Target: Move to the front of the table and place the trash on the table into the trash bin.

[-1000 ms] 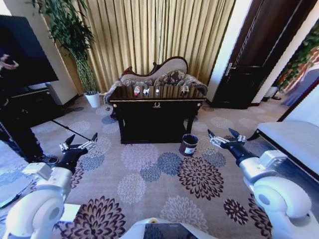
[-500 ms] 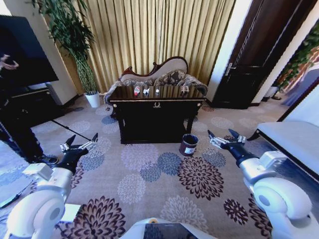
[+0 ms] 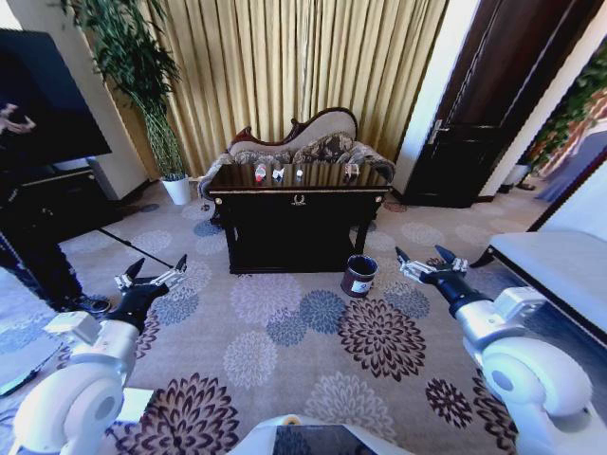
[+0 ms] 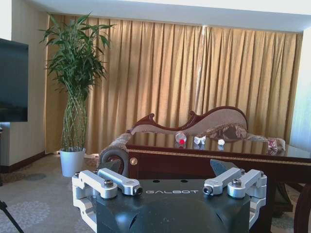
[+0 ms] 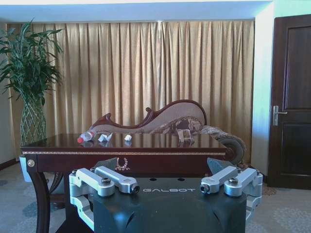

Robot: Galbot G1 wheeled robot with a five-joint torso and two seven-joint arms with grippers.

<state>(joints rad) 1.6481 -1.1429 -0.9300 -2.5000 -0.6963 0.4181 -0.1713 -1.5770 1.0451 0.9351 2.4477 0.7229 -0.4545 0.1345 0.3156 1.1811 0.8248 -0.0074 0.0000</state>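
While the robot stands well back on the patterned carpet, the approach step is judged to be in hand. The surface (image 3: 299, 190) sits at upper centre of the head view, carrying the trash (image 3: 261, 172): a bottle, paper bits (image 3: 278, 173) and a packet (image 3: 352, 170) in a row. The trash bin (image 3: 359, 275) stands on the floor just beside the right front leg. The left pincer (image 3: 152, 276) at lower left and the right pincer (image 3: 422, 263) at right of centre are both released and grasp nothing. The next move calls for closing the gap until the litter is within reach.
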